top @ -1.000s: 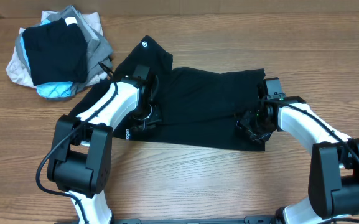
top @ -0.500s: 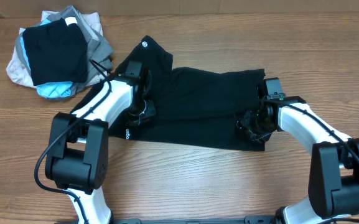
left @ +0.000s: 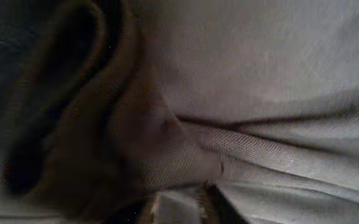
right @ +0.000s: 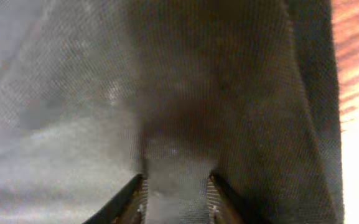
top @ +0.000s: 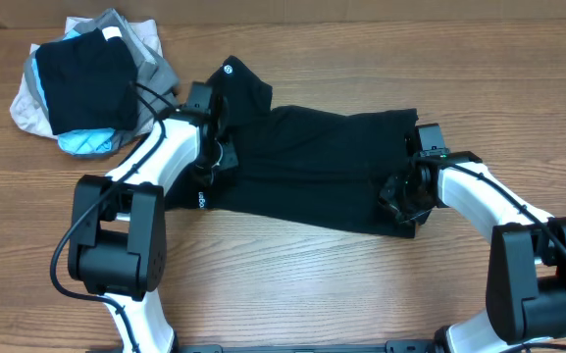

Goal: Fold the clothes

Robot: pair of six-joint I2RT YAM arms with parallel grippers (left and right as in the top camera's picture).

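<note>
Over the last second the left tool [top: 212, 157] has slid up the shirt [top: 312, 167], from the near hem toward 11 o'clock. It now sits on the cloth just below the collar end. The right tool [top: 400, 201] has hardly shifted and stays low on the corner at about 4 o'clock.

From where I stand, the black shirt lies stretched across the middle of the tabletop [top: 361, 284]. Its collar end points to 11 o'clock, toward the pile of garments [top: 86, 83] well off at 10 o'clock.

On the right wrist view the two fingers [right: 134, 198] stand apart over the shirt cloth, so that tool has no pinch yet. On the left wrist view I see only creased fabric pressed close, and I cannot tell whether that tool is parted or gripping.

My guess is they are setting up to take both ends for a fold. To do it well, each tool should catch only the top layer at the edge. Both should then lift evenly so the cloth stays taut, and carry it over without dragging the lower layer into wrinkles.
</note>
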